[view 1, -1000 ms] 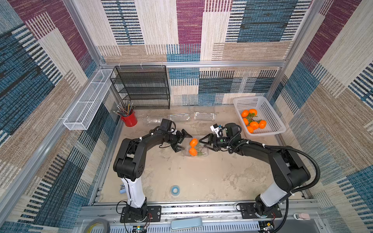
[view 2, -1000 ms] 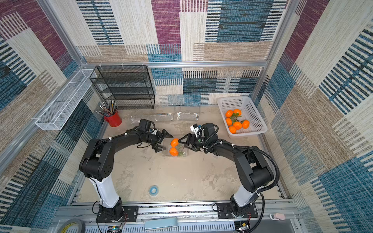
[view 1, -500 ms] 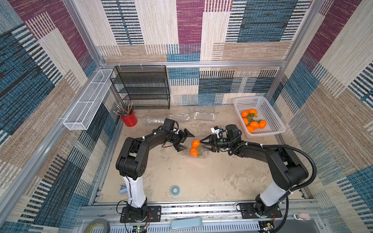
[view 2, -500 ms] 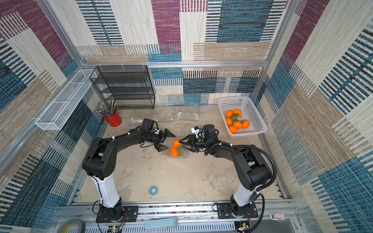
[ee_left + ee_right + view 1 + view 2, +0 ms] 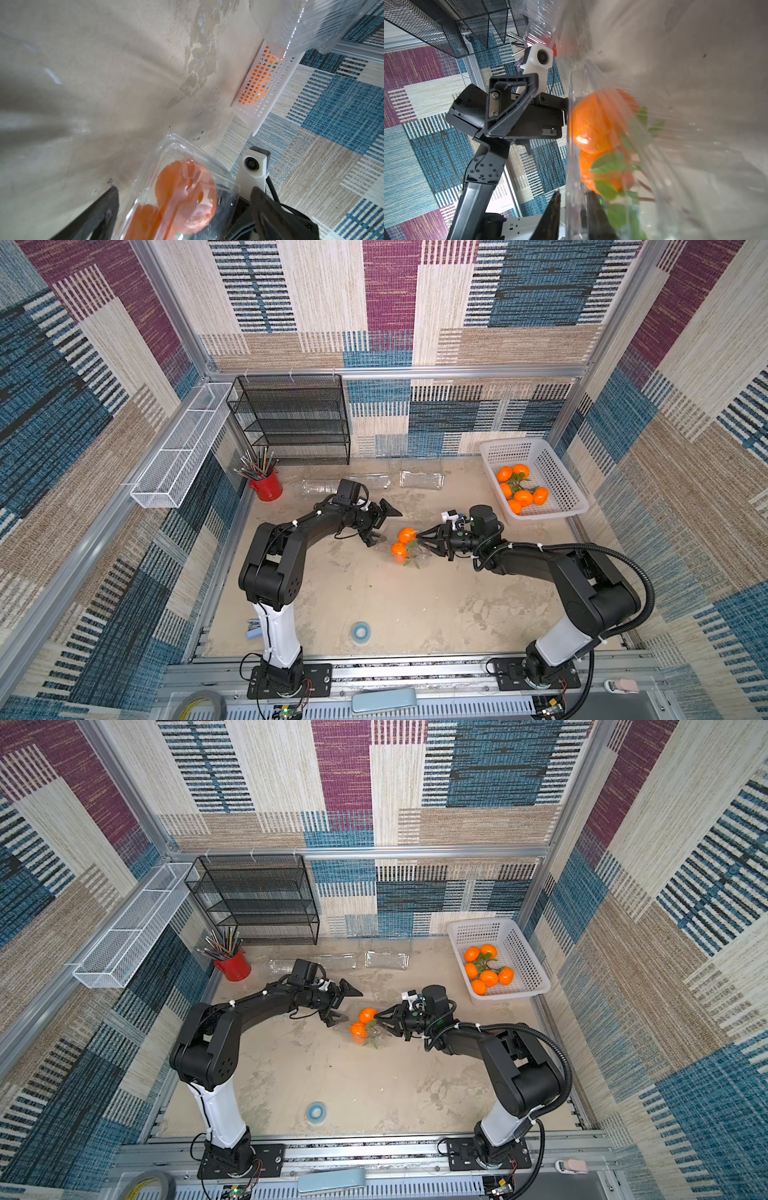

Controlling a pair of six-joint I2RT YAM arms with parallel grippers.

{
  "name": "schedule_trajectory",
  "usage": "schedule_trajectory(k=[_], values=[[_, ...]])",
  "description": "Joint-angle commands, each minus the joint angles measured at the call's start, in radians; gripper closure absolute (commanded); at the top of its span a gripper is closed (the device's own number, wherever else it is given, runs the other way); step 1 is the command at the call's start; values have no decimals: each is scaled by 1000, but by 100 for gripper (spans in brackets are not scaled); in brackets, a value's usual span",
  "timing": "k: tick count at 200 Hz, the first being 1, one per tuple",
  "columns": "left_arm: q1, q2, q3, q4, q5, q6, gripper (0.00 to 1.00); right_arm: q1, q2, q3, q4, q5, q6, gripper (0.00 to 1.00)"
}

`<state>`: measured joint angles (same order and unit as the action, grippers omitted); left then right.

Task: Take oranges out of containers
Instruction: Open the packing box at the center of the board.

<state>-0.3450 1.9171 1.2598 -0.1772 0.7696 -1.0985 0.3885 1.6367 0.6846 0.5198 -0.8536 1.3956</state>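
Observation:
A clear container (image 5: 417, 559) (image 5: 375, 1040) stands tilted mid-table with two leafy oranges (image 5: 407, 535) (image 5: 367, 1015) in it. My right gripper (image 5: 422, 541) (image 5: 381, 1022) reaches in from the right. In the right wrist view the right gripper (image 5: 574, 200) has its jaws drawn narrow on the container's wall (image 5: 571, 166), close to the oranges (image 5: 593, 124). My left gripper (image 5: 385, 526) (image 5: 349, 1007) hovers open just left of the container. In the left wrist view the left gripper (image 5: 184, 189) straddles the container (image 5: 176, 148) and an orange (image 5: 185, 193) without gripping.
A white basket (image 5: 536, 448) at the back right holds several oranges (image 5: 523, 497). Three empty clear containers (image 5: 420, 480) lie along the back. A red cup of brushes (image 5: 266, 488), a black wire rack (image 5: 291, 418), a white mesh trough (image 5: 178, 448) and a blue tape roll (image 5: 360, 630) stand around.
The right gripper's jaws have closed from wide to narrow round the container's wall. The left gripper stays open and has shifted a little beside the container, which has tipped slightly.

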Motion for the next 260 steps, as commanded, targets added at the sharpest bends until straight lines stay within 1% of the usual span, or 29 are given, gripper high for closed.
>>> schedule_trajectory(k=[1, 15, 33, 70, 96, 103, 124, 149, 166, 191, 222, 260], values=[[-1, -9, 26, -8, 66, -8, 0, 2, -9, -17, 82, 26, 88, 78], [13, -20, 42, -79, 56, 40, 0, -2, -5, -20, 104, 25, 126, 79], [45, -41, 23, -116, 59, 77, 0, -8, -5, -27, 137, 27, 172, 80], [129, -115, -62, -110, 70, 97, 0, -28, -28, -57, 142, 56, 227, 83], [136, -176, -125, -64, 74, 90, 1, -51, -41, -85, 169, 81, 277, 83], [135, -193, -153, -33, 79, 72, 0, -57, -40, -83, 171, 83, 285, 83], [135, -243, -267, 133, 94, -25, 0, -72, -40, -73, 173, 95, 301, 83], [104, -284, -358, 236, 83, -72, 0, -77, -38, -72, 196, 118, 349, 83], [75, -296, -394, 293, 79, -99, 0, -77, -31, -69, 203, 131, 379, 83], [34, -300, -442, 418, 64, -172, 0, -78, -17, -53, 195, 142, 397, 83], [0, -302, -465, 487, 38, -207, 2, -78, -9, -49, 187, 161, 412, 83], [-24, -304, -503, 531, 25, -225, 5, -77, 5, -64, 204, 185, 446, 83]])
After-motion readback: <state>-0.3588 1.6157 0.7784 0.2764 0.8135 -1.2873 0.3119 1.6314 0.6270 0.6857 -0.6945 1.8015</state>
